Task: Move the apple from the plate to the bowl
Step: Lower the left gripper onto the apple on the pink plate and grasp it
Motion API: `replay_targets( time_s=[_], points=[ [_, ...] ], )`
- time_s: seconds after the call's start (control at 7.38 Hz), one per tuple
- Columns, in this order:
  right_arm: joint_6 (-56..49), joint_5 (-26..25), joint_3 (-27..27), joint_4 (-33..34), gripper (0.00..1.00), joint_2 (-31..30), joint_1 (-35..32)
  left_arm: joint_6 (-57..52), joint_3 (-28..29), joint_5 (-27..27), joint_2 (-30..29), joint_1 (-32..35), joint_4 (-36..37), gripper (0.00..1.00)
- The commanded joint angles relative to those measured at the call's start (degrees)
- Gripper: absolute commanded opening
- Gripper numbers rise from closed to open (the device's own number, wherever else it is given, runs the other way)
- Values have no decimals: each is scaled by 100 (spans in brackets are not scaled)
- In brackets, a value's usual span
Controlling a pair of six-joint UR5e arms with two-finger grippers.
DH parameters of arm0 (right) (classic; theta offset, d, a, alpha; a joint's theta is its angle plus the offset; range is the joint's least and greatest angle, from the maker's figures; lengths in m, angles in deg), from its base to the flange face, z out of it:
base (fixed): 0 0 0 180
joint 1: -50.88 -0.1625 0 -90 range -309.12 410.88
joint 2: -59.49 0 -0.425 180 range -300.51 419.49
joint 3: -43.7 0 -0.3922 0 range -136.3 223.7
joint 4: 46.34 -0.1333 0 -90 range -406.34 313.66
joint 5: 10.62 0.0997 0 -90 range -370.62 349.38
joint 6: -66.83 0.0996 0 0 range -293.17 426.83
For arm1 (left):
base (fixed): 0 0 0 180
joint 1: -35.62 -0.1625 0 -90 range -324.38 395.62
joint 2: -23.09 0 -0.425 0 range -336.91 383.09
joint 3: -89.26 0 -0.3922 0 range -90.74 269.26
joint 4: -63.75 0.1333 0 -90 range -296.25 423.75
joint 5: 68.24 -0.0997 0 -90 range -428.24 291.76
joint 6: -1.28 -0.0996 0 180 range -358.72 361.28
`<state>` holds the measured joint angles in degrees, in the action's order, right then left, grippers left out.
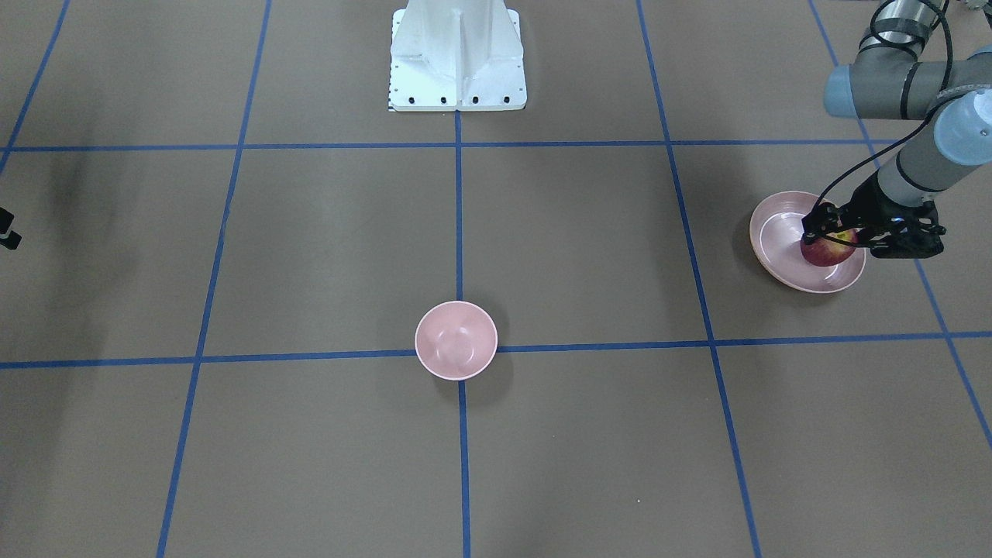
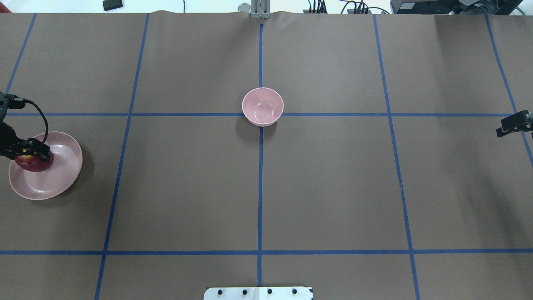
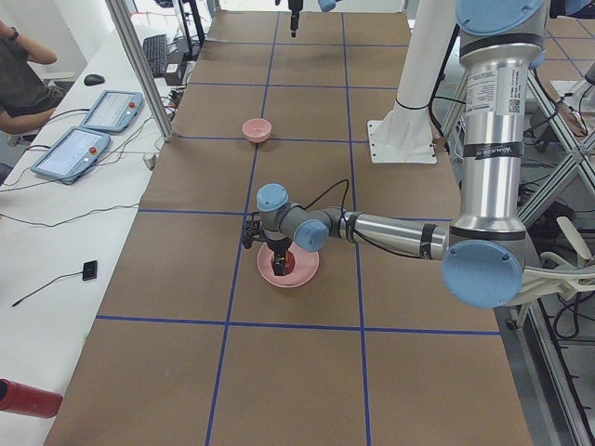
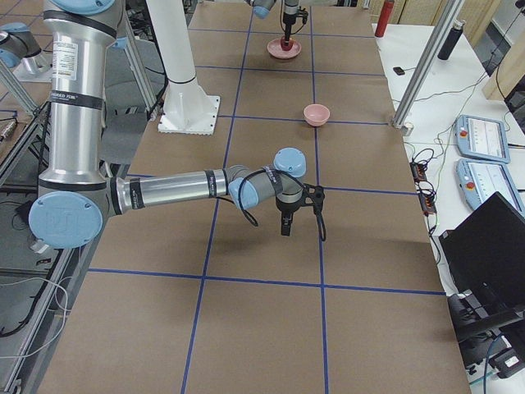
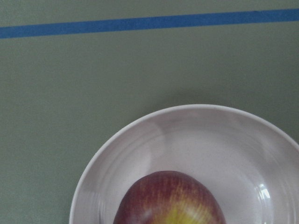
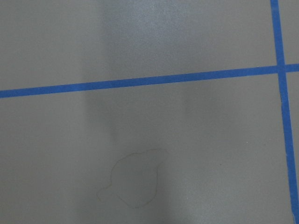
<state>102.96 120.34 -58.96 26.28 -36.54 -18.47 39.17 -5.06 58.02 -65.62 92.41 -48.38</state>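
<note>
Sitting in the plate (image 1: 775, 232), the apple (image 1: 828, 252) lies off-centre, close to the rim on the robot's left, with its yellow patch turned upward. The left wrist view shows that same yellow-streaked top at its lower edge, with the plate's pale inner ring curving around it. The left tool (image 1: 829, 232) is lowered straight over the apple, and its dark fingers (image 1: 814, 223) stand one on each side of the fruit's upper half. I cannot tell whether they are pressing on the skin or just clear of it. A black cable (image 2: 41, 118) loops from the wrist down to the tool.

The plate rests flat near the left end of the desk (image 2: 187, 187), just beside one of the blue tape lines (image 2: 333, 114) that divide the brown surface into squares. The bowl (image 2: 262, 106) stands upright at the middle of the desk, where two tape lines cross, well apart from the plate.

The right tool (image 2: 513, 123) points down over bare desk near the right end, far from both dishes. I cannot tell whether it is spread or closed, since only its dark outline shows. Its wrist view shows only brown surface and crossing tape. The white base (image 1: 457, 54) is mounted at the robot's edge of the desk.
</note>
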Motion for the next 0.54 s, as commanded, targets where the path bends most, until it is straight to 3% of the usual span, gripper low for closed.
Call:
replay_targets(
  time_s=[0.0,0.14,0.27,0.41],
  points=[
    [0,0,0,7,100,-3,0,16,45,39,-67,-28,-3,39],
    [0,26,0,7,100,5,0,25,20,57,-111,-28,-3,6],
    [0,44,0,7,100,5,0,25,-24,74,-155,-28,6,0],
    [9,53,-8,7,100,14,0,16,-347,509,-181,-28,154,0]
  ],
)
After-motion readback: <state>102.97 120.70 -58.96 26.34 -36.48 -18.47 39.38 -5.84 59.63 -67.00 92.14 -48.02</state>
